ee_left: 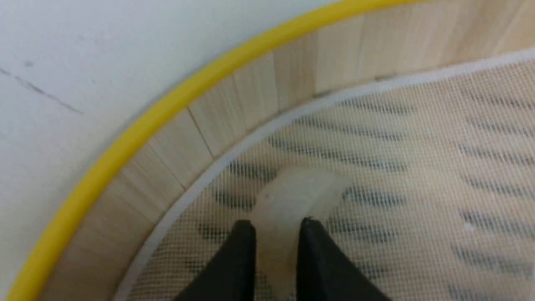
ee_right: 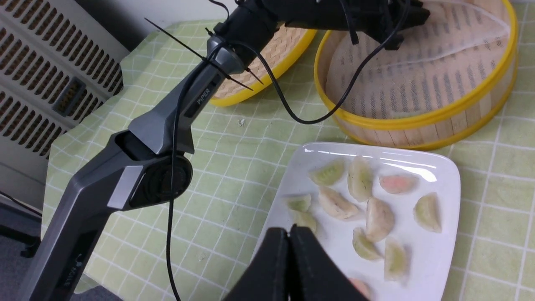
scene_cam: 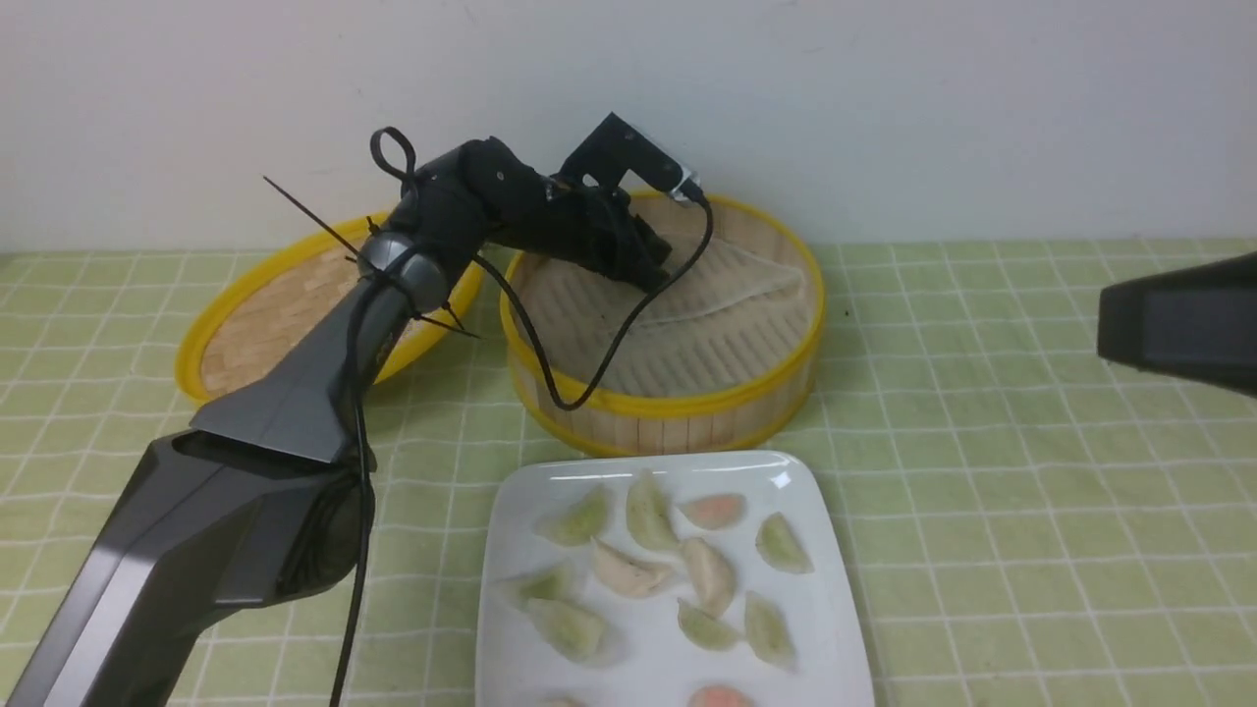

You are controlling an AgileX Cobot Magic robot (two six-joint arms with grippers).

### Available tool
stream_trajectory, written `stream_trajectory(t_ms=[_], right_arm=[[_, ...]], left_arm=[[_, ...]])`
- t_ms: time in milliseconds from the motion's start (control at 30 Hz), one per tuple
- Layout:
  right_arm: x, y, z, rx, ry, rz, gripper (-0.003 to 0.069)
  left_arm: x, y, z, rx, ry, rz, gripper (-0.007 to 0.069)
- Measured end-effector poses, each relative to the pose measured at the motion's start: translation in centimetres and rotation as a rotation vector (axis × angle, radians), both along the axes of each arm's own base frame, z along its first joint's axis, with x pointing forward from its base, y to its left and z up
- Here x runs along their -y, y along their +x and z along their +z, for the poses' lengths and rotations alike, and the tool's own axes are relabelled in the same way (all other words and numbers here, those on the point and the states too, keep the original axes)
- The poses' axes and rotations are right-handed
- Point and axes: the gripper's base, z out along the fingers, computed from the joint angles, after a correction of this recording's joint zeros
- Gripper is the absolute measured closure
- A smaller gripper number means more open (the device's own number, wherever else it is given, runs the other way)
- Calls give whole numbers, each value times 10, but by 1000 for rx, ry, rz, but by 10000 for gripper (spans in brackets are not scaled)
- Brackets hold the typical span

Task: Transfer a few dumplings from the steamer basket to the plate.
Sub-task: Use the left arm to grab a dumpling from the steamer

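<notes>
Left tool (ee_left: 278,225): down inside the steamer basket (scene_cam: 678,403), at its far left side. The two black fingers (ee_left: 238,251) are narrowed onto a whitish dumpling (ee_left: 292,196), one on each side and touching it.
Whitish dumpling: seen on the liner sheet (scene_cam: 727,295), near the slatted inner wall of the basket. Whether it is lifted clear of the sheet cannot be told.
Left arm (scene_cam: 295,412): stretched forward from the near left, with its wrist bent over the basket's rim.
Cable (scene_cam: 550,383): a black loop is hung from the wrist and draped over the basket's near rim.
Steamer basket: placed on the green checked desk (scene_cam: 982,491), just behind the plate (scene_cam: 668,469). A crease is seen across the liner.
Plate: set at the near edge of the desk, in front of the basket.
Dumplings (scene_cam: 707,574): pale green, whitish and pink ones are scattered over the plate, most lying apart and a few touching at the middle.
Right tool (ee_right: 289,234): the tips are pressed together with nothing gripped between them. In its own camera it is seen against one edge of the plate.
Right arm (scene_cam: 1178,324): only a black section is shown at the right edge of the front view, held above the desk and well apart from the basket.
Lid (scene_cam: 255,324): the shallow woven lid lies just beside the basket on the left, partly hidden by the left arm.
</notes>
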Motion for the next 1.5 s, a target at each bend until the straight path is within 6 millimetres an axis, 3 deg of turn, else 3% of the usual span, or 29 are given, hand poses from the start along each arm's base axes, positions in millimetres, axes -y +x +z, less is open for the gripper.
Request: stream_trajectory(t_ms=[133,167,333,400,500,633,800,967,1067,1267,1367,1433,1500], right_arm=[[0,0,0,0,-3,-1,673],[0,0,0,1,-7,-2,673],[2,1,-1,5,-25,-7,673],[2,0,-2,-1,-29,-6,673],[2,0,-3,-10,-36,-3,673],[2,-1,-4,-21,-48,-1,673],[4,0,-5,-17,-70,-7,673],[5,0,-5,-10,-83,-13,673],[5,0,-5,-8,-93,-16,673],[6,1,-5,-8,-96,-26,673],[6,1,-5,-20,-82,-37,673],[6,1,-5,-24,-78,-42,673],[6,1,-5,-26,-75,-44,673]], left_arm=[[-2,-11,20,-55,51,-68,602],[-3,-15,35,-65,62,-92,621],[-5,-24,82,5,53,-112,631],[-5,-23,86,37,50,-111,631],[-4,-20,81,51,55,-112,631],[2,-16,57,54,69,-137,601],[13,-15,24,65,100,-197,410],[16,-11,12,112,114,-200,185],[16,-8,7,132,113,-182,108],[17,-7,-4,137,98,-195,106],[18,-6,-7,130,83,-193,172],[18,-5,-9,146,87,-186,258],[18,-5,-9,147,86,-184,277]])
